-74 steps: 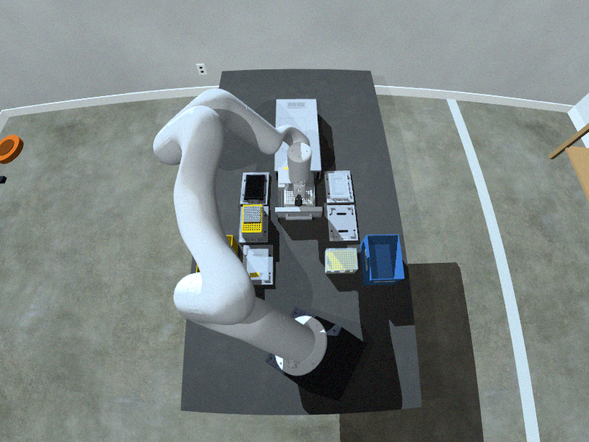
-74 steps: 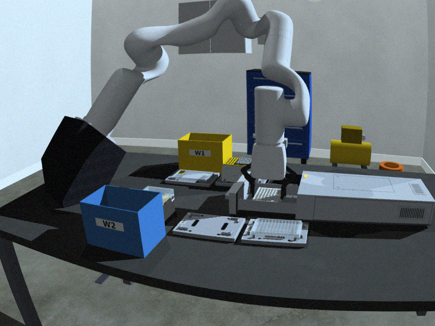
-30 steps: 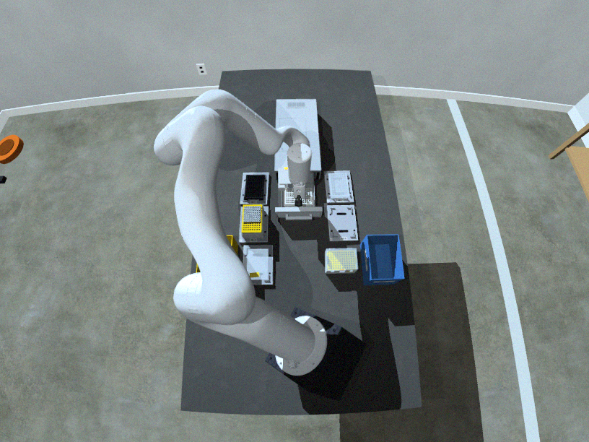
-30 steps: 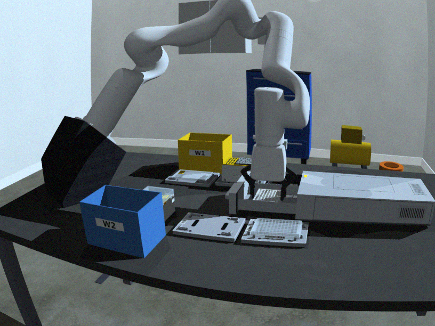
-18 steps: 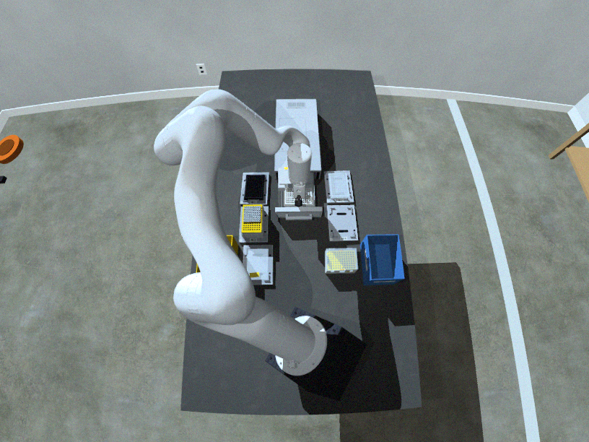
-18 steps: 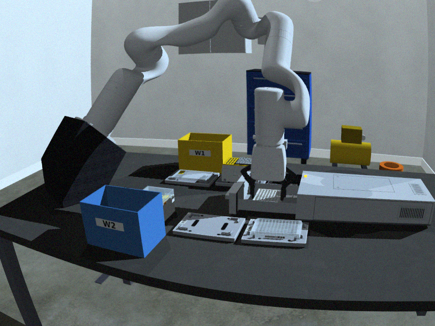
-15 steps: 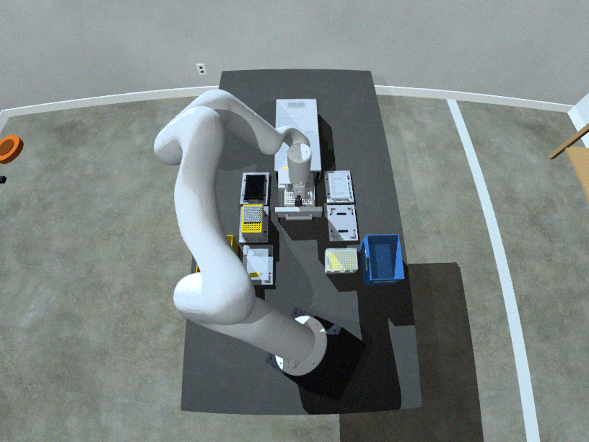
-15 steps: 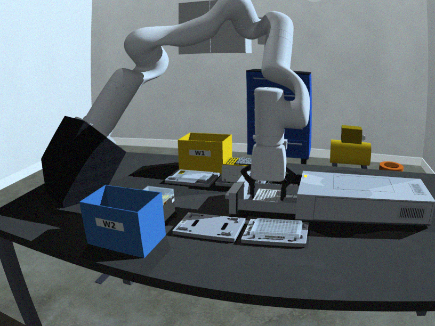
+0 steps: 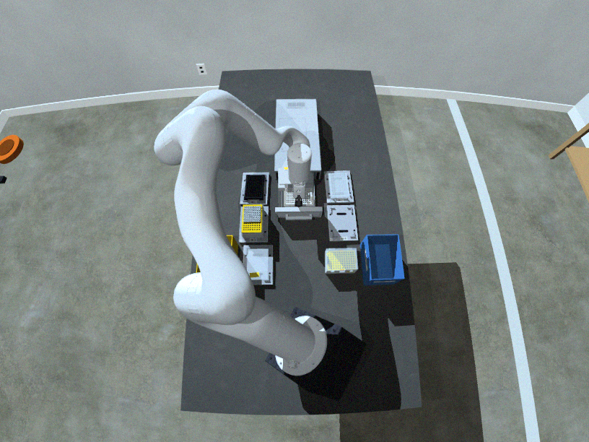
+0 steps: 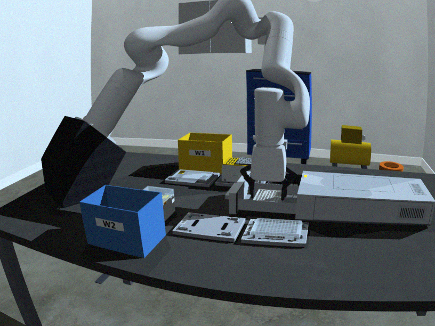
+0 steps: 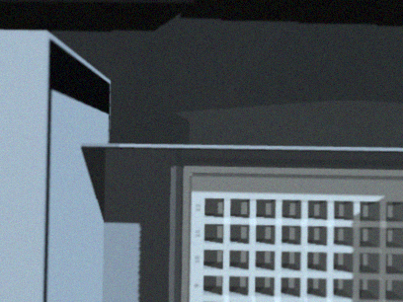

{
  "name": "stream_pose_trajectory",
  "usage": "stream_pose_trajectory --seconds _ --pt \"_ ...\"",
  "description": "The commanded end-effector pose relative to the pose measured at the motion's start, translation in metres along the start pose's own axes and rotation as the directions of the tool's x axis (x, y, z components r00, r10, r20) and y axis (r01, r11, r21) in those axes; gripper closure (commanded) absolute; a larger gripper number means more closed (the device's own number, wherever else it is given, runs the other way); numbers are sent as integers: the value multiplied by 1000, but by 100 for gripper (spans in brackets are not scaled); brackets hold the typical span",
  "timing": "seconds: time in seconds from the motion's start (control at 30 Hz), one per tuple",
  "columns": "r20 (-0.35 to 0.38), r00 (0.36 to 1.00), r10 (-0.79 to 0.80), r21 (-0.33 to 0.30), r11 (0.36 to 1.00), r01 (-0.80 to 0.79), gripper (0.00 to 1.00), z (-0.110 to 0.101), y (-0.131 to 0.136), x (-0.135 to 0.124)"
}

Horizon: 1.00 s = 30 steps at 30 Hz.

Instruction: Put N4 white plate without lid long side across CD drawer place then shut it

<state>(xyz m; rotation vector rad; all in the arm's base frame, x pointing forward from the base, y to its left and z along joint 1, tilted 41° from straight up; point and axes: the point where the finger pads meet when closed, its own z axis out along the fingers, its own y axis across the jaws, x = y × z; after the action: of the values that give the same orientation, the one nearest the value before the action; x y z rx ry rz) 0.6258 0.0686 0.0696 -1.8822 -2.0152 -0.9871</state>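
Note:
The white well plate (image 9: 302,200) lies flat in the open drawer (image 9: 298,209) of the grey cooler CD (image 9: 299,129), with its long side across the drawer. It also shows in the side view (image 10: 265,194) and close up in the wrist view (image 11: 296,247). My gripper (image 10: 267,191) points straight down over the plate. Its fingers are open and stand on either side of the plate. The cooler's yellow lamp (image 10: 305,176) is lit.
An empty nest (image 10: 209,226) and a nest with a clear plate (image 10: 275,229) lie beside the drawer. The blue bin W2 (image 10: 121,219) and the yellow bin W1 (image 10: 204,151) stand on the bench. Nests with a black plate (image 9: 255,186) and a yellow rack (image 9: 252,219) lie on the other side.

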Motion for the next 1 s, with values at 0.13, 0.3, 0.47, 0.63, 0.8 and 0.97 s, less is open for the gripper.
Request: stream_pose_trajectory --seconds 0.13,0.3,0.47,0.63,0.8,0.97 --pt "0 1000 0 -2 1000 0 0 -1 1 0" --pt "0 1000 0 -2 1000 0 0 -1 1 0" --pt "0 1000 0 -2 1000 0 0 -1 1 0" --pt "0 1000 0 -2 1000 0 0 -1 1 0" --pt "0 1000 0 -2 1000 0 0 -1 1 0" --pt "0 1000 0 -2 1000 0 0 -4 1 0"
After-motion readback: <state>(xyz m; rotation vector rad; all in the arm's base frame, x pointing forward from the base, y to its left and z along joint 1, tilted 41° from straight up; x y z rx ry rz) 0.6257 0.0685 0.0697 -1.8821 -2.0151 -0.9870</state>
